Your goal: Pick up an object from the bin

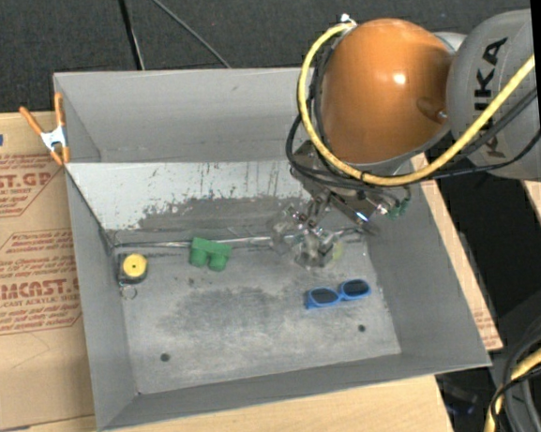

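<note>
In the camera view, the jaws are seen low in the grey metal bin (244,346), just beside a small blue glasses-shaped toy (338,295) near the right wall, and how wide they are open cannot be told.

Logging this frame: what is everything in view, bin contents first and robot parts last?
round piece: one, yellow, bin floor, far left.
block: one, green, floor left of centre, right of the round piece.
toy sunglasses: one, blue, floor right of centre.
bin: one, grey metal, holds all three.
gripper: one, metallic, low over the floor, beyond the toy sunglasses, apart from them.
wrist cover: one, orange, upper right, ringed by yellow cable.
</note>
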`<state>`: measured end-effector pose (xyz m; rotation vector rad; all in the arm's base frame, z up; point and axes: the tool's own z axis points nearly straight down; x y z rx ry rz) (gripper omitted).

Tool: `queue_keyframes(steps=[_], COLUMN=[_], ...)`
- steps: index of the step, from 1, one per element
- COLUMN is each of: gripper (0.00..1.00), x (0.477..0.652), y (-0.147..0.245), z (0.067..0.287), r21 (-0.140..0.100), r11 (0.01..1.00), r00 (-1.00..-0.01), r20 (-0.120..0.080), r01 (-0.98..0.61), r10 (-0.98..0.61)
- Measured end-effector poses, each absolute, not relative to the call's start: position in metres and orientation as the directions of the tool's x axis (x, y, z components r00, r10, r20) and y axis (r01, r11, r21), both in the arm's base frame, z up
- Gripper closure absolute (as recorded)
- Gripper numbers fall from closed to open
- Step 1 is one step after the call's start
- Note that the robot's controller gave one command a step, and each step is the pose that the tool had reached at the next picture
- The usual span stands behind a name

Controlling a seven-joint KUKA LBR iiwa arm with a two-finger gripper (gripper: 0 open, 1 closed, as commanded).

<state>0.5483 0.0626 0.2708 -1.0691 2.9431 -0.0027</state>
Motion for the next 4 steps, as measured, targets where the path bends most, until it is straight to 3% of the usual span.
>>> queue_keyframes(steps=[1,2,3,4], gripper=[1.0,1.0,1.0,1.0], x=[0.567,0.581,0.588,0.596], y=[0.062,0.057,0.097,0.068], z=[0.244,0.193,0.136,0.336], r21=[0.0,0.003,0.005,-0.007], r11=[0.721,0.682,0.749,0.745], r00=[-0.721,-0.682,-0.749,-0.745], r20=[-0.002,0.0,0.0,-0.011], r01=[-0.693,-0.732,-0.663,-0.667], r10=[-0.693,-0.732,-0.663,-0.667])
